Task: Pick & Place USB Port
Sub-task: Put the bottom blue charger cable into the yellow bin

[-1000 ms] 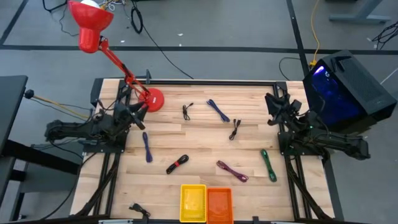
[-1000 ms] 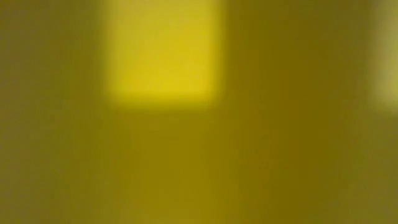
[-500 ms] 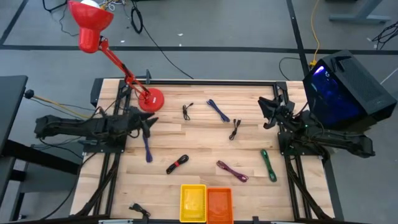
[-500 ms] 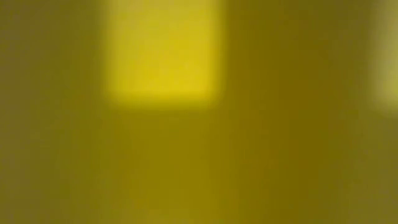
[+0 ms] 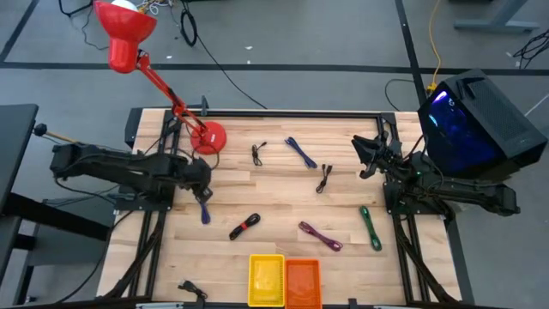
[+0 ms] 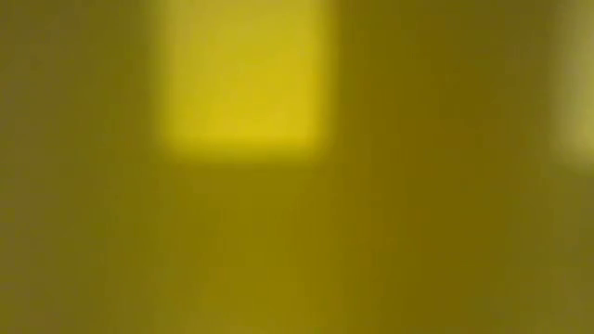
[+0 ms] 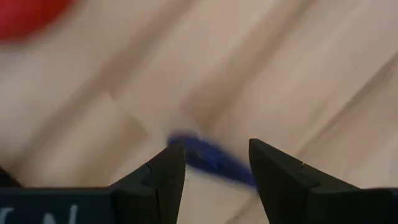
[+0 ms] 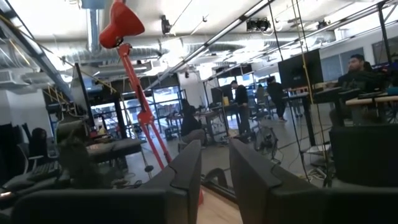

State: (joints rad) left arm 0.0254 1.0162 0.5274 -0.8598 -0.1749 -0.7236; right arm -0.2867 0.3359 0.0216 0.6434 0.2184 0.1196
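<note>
Several USB cables lie flat on the wooden table. My left gripper (image 5: pixel 204 182) (image 7: pixel 217 148) is open and points down over the far end of a blue cable (image 5: pixel 203 206) (image 7: pixel 208 158), one finger on either side; I cannot tell whether it touches. My right gripper (image 5: pixel 363 156) (image 8: pixel 216 155) hovers at the table's right side, pointing level, its fingers a small gap apart and empty. Other cables: black-and-red (image 5: pixel 244 227), purple (image 5: pixel 320 236), green (image 5: pixel 370 227), a second blue one (image 5: pixel 300 152), and two black ones (image 5: pixel 257 153) (image 5: pixel 324 178).
A yellow bin (image 5: pixel 267 279) and an orange bin (image 5: pixel 303 281) stand at the near edge. A red lamp's base (image 5: pixel 208 137) sits by the far left corner, close to my left arm. The low view shows only a yellow surface. People (image 8: pixel 357 68) sit in the room beyond.
My left gripper has swung from beside the lamp base toward the near edge and a little right, tipping down over the blue cable's far end. My right gripper has moved a little toward the table's left. No cable has moved.
</note>
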